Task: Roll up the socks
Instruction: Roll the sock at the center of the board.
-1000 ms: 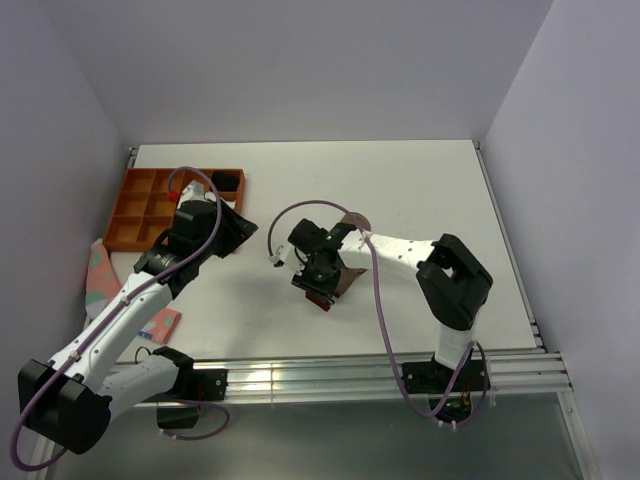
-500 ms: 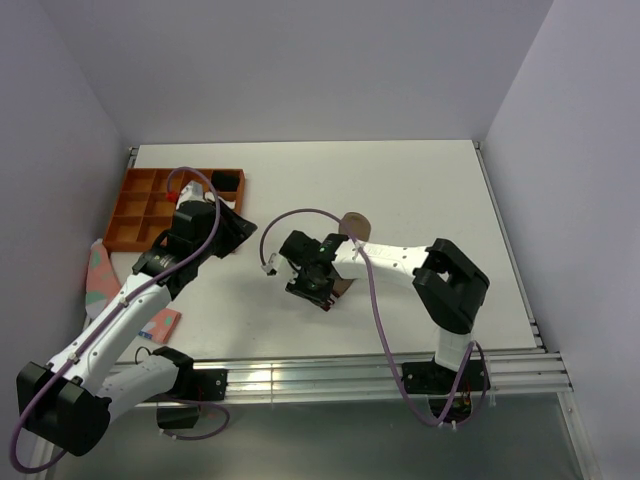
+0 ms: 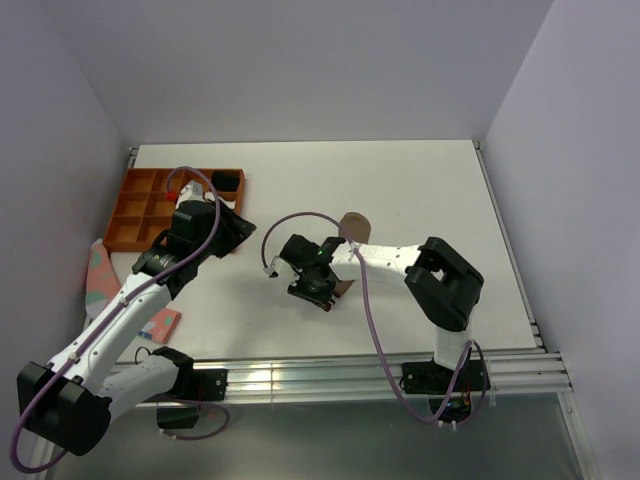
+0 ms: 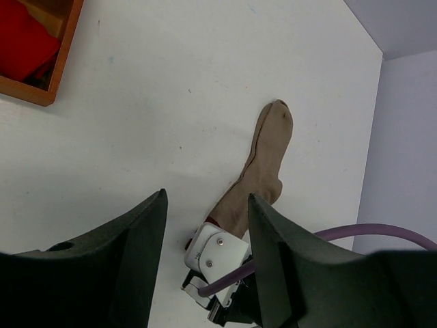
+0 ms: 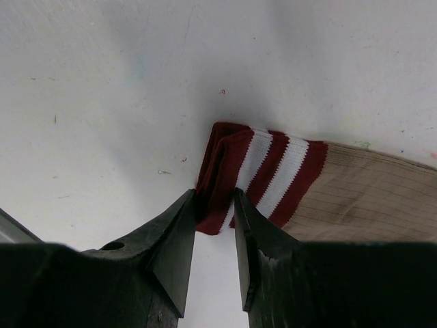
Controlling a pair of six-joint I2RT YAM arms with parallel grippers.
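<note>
The tan sock (image 4: 263,167) lies stretched out flat on the white table, toe pointing away (image 3: 352,221). Its maroon-and-white striped cuff (image 5: 263,171) is at the near end. My right gripper (image 5: 215,198) is low over the table, and its fingertips are shut on the cuff's bunched corner. In the top view the right gripper (image 3: 316,288) covers that cuff. My left gripper (image 4: 207,205) hovers open above the table to the left, with nothing between its fingers. The red sock (image 4: 24,41) shows as red fabric inside the orange tray.
An orange compartment tray (image 3: 135,212) sits at the table's back left, with a black object (image 3: 227,180) in one corner. Patterned cloths (image 3: 98,272) lie by the left edge, another (image 3: 162,324) nearer. The right arm's purple cable (image 3: 370,300) loops over the table.
My right gripper has lowered slightly toward the table, and its jaws have narrowed onto the striped cuff. The left arm has stayed put.
</note>
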